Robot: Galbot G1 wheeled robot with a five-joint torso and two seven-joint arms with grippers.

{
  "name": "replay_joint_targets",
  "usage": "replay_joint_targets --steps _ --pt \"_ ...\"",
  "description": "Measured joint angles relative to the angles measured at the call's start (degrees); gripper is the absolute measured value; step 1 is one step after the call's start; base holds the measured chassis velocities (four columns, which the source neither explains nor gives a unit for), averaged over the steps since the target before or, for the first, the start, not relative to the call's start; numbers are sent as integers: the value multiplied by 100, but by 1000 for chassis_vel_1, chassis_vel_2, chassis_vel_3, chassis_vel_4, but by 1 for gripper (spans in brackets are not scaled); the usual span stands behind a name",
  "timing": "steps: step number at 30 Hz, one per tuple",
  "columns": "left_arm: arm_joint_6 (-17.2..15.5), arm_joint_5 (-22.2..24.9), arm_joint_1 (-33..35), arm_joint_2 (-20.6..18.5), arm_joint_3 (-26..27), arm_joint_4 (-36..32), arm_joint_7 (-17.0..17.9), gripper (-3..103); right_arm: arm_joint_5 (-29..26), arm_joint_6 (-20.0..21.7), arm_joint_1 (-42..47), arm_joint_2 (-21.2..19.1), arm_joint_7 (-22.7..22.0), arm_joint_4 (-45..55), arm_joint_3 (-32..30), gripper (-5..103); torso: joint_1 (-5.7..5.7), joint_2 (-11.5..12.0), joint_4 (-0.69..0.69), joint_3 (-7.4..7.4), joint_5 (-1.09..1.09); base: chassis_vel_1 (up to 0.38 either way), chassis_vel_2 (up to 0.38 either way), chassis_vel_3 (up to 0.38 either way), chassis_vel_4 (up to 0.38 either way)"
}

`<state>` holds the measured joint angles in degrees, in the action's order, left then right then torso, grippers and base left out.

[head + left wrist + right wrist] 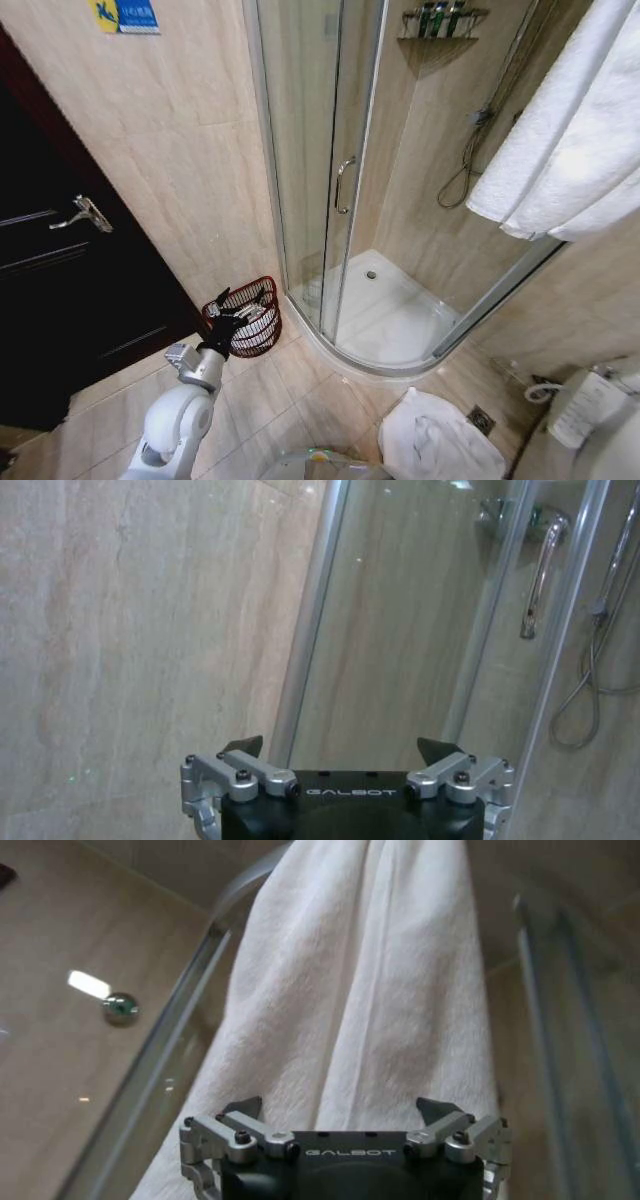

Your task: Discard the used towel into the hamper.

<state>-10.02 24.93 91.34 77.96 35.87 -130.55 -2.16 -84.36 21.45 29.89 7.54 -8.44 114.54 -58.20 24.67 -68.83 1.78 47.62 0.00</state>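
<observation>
A white towel [570, 150] hangs at the upper right of the head view, and in the right wrist view the same towel [360, 990] drapes just beyond my right gripper [340, 1106], which is open and holds nothing. A second white cloth [440, 440] lies crumpled on the floor tiles at the lower right. The hamper [266, 338], a small dark red wire basket, stands on the floor against the wall beside the shower cabin. My left gripper [232, 312] is well above the hamper, only overlapping it in the head view. In the left wrist view the left gripper [340, 746] is open and empty, facing the tiled wall.
A curved glass shower cabin with a door handle [343, 185] fills the middle, its white tray [390, 310] inside. A dark door [60, 300] stands at the left. A toilet [600, 420] and a floor drain [481, 418] sit at the lower right.
</observation>
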Motion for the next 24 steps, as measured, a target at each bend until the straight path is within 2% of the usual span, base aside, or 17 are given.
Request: replay_joint_targets --steps 9,14,20,24 --pt "0 0 0 0 0 0 0 100 -373 -21 56 209 135 40 96 100 0 0 0 0 1 0 0 0 0" --pt "0 0 0 0 0 0 0 100 -282 -38 98 230 152 65 190 100 0 0 0 0 1 0 0 0 0" --pt "0 0 0 0 0 0 0 100 24 -185 282 91 447 -210 216 100 0 0 -1 0 0 0 0 0 0" --pt "0 0 0 0 -1 0 0 100 265 -260 408 171 501 -210 135 100 0 0 -1 0 0 0 0 0 0"
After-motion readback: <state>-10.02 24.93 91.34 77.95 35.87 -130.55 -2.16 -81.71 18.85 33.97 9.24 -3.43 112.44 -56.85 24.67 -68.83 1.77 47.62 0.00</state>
